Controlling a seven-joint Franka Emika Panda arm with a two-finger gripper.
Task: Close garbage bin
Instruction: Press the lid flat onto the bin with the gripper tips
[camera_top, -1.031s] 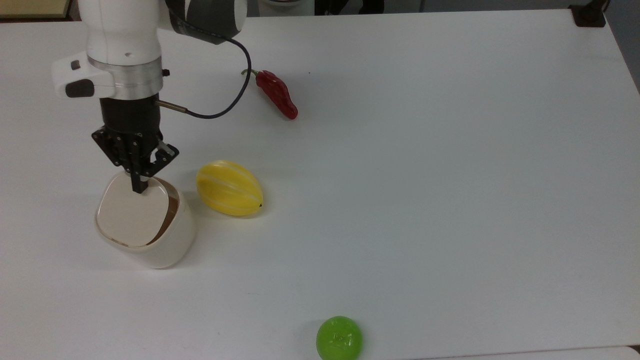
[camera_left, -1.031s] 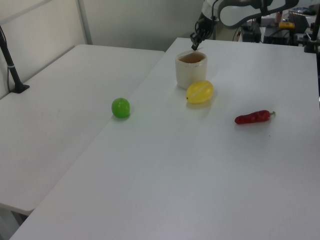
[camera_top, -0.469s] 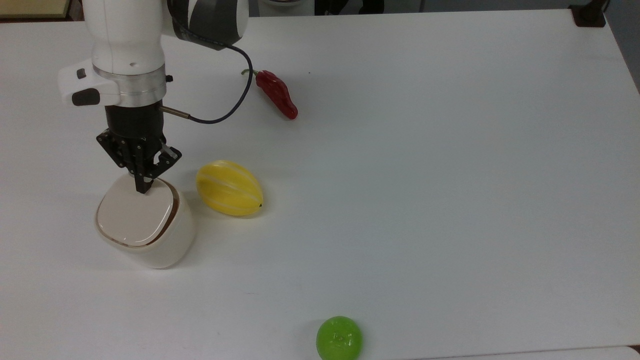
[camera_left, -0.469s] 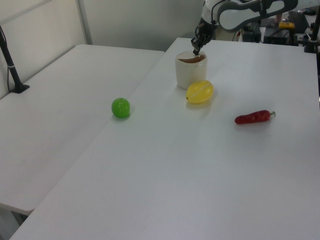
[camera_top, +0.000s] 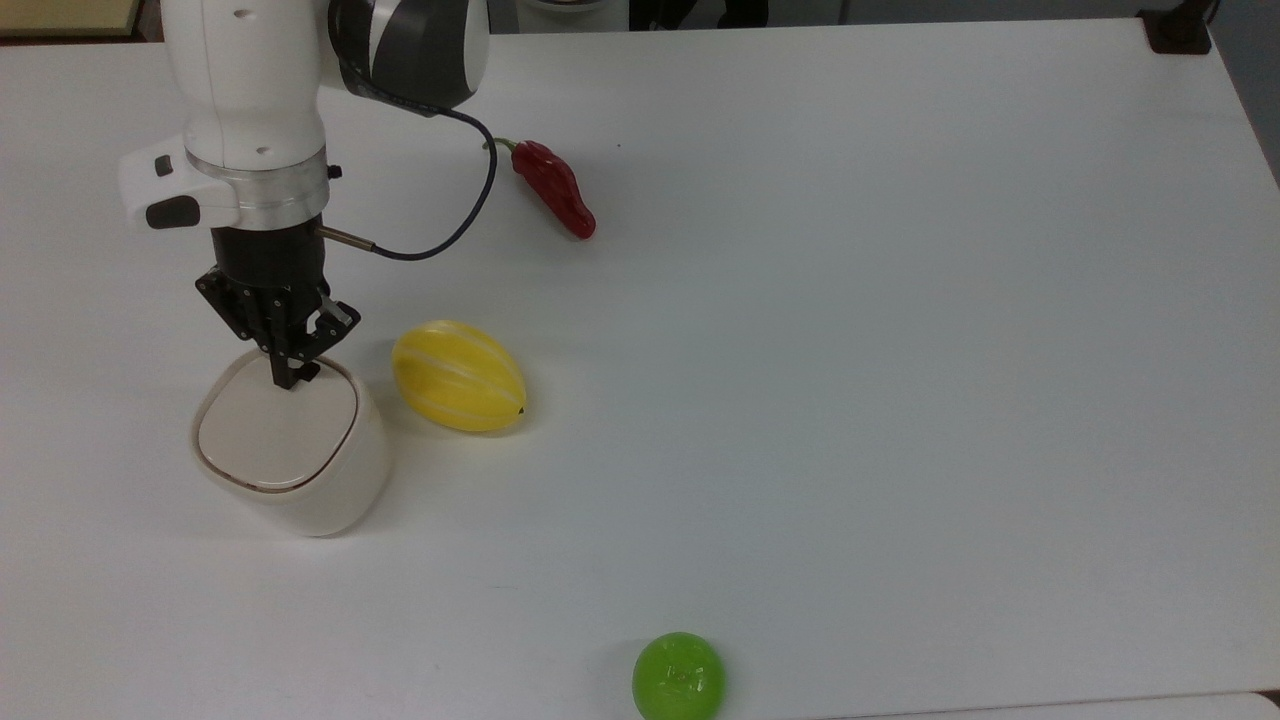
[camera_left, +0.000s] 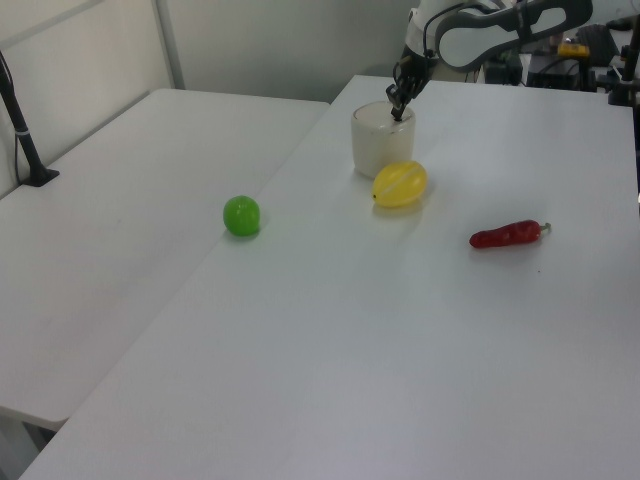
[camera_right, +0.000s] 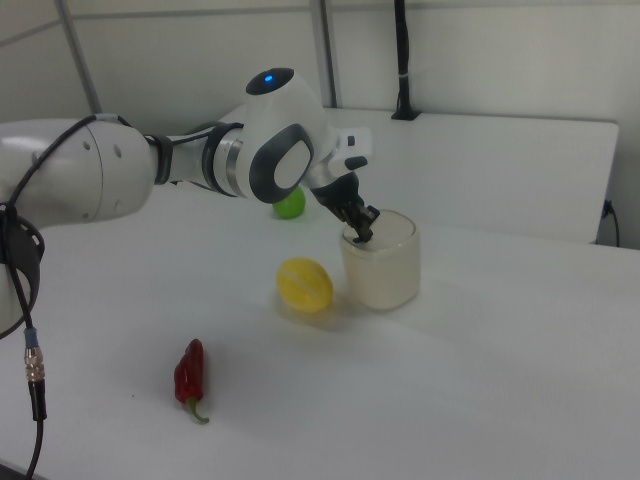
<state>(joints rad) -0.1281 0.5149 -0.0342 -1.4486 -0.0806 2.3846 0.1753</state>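
The garbage bin (camera_top: 320, 495) is a cream-white tub standing at the top view's left. Its lid (camera_top: 272, 438) lies flat inside the rim, with a thin brown line around it. My gripper (camera_top: 285, 378) points down at a slant with its fingers shut together, and their tip rests on the lid's far edge. In the left view the gripper (camera_left: 398, 112) stands on top of the bin (camera_left: 378, 148). The right view has the gripper (camera_right: 362, 236) at the bin's (camera_right: 388, 270) near-left rim.
A yellow melon (camera_top: 458, 376) lies just right of the bin in the top view. A red chilli pepper (camera_top: 555, 188) lies farther back and a green ball (camera_top: 678, 676) sits near the front edge. A black cable (camera_top: 470, 190) loops from the wrist.
The lid has swung down from a tilt, with a brown gap on its right, to lying flat in the rim. My gripper followed it down on the far edge.
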